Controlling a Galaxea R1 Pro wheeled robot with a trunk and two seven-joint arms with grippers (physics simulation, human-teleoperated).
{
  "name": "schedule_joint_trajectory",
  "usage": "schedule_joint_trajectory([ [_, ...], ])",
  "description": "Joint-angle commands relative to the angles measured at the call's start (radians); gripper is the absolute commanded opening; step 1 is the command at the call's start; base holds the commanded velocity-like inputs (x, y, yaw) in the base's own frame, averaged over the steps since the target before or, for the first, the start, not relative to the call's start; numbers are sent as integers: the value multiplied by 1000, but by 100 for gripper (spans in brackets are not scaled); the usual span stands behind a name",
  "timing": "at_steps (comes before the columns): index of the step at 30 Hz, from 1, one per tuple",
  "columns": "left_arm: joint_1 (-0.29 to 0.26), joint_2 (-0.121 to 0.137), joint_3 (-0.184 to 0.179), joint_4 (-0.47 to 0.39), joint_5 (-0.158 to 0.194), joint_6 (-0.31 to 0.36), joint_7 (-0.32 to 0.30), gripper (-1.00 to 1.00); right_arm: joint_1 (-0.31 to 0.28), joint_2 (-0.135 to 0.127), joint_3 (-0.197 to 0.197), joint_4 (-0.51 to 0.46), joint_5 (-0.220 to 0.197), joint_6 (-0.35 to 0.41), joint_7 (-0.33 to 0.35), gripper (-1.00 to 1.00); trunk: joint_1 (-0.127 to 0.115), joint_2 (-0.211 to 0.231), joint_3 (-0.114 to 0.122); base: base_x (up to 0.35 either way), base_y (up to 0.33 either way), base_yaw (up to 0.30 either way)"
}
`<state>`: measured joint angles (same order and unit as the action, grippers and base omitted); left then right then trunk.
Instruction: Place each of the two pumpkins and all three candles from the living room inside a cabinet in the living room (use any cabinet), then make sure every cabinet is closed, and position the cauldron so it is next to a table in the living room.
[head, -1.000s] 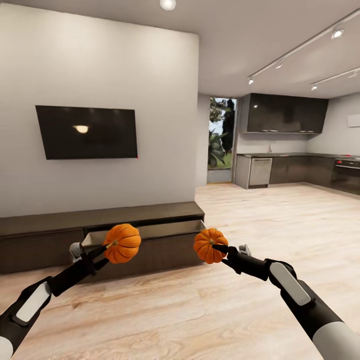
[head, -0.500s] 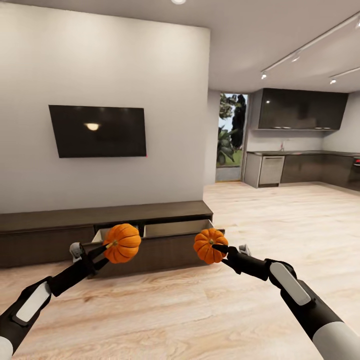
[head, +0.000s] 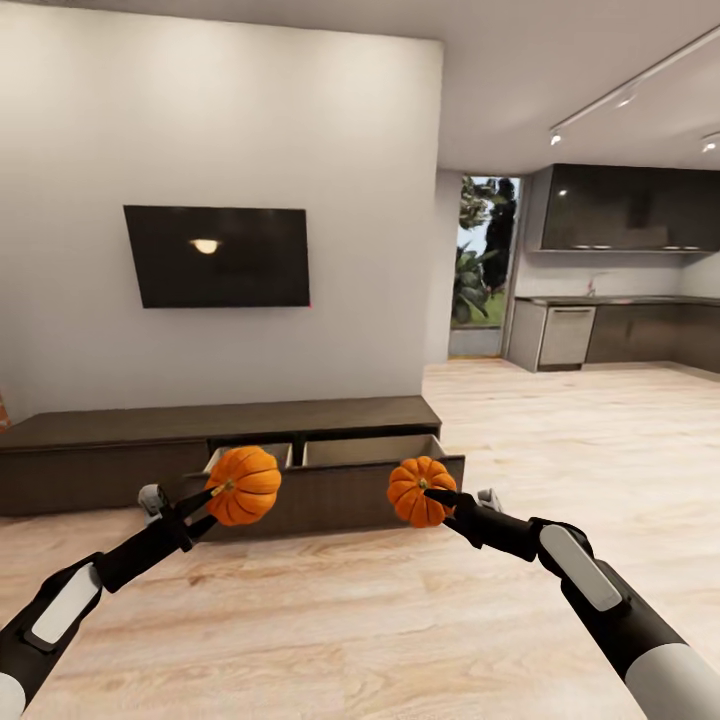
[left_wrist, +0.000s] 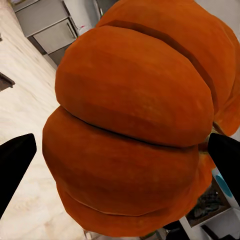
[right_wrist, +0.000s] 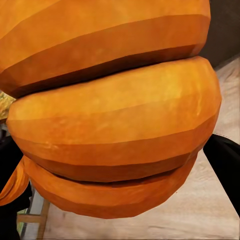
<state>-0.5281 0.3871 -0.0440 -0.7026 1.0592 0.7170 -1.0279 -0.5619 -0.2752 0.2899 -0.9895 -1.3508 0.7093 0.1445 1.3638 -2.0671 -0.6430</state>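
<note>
Both arms reach forward from the near edge of the head view, forearms angled inward and slightly up, each with a pumpkin at its tip. The left gripper (head: 215, 492) is clenched on the left pumpkin (head: 244, 486), its dark fingers (left_wrist: 15, 165) pressed against the ribbed orange sides in the left wrist view. The right gripper (head: 432, 494) grasps the right pumpkin (head: 420, 491) the same way, dark fingertips (right_wrist: 226, 162) flanking the fruit in the right wrist view. The two pumpkins hang level with each other, well apart, above the light wooden floor (head: 400, 620).

Just beyond them runs the cabinet (head: 120, 455), long, low and dark brown, set against the far wall. Its right part stands pulled open as a drawer (head: 370, 470) with a pale interior, directly behind the two pumpkins; the left panels are flush.

Above the cabinet a dark television (head: 218, 256) is mounted on the white wall (head: 100, 120). To the far right the room opens onto a kitchen (head: 620, 300) with dark cabinets and a grey appliance, and a tall window (head: 482, 265) showing green plants between wall and kitchen. Track lights (head: 600, 110) cross the ceiling at upper right.
</note>
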Motion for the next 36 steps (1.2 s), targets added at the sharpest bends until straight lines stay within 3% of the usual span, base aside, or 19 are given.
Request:
schedule_joint_trajectory([
  [1,-1,1,-4,0,10,7,1,-100,0,-1,2,0,2,1,4,-100,-1,-1,-3,-199,-200,133],
  [8,-1,0,-5,0,8,6,3,-100,0,-1,2,0,1,1,4,-100,-1,-1,-13,-89,-259,133],
  [14,-1,0,-5,0,8,5,5,-100,-1,-1,1,0,0,-2,8,-100,-1,-1,-22,144,-250,131],
  [21,-1,0,-5,1,10,5,6,-100,-1,-2,-61,-4,2,-5,16,-100,-1,-1,-25,188,-201,32],
  [36,-1,0,-5,1,10,5,6,-100,-1,-3,-68,-5,4,-5,17,-100,-1,-1,-25,137,-119,1],
])
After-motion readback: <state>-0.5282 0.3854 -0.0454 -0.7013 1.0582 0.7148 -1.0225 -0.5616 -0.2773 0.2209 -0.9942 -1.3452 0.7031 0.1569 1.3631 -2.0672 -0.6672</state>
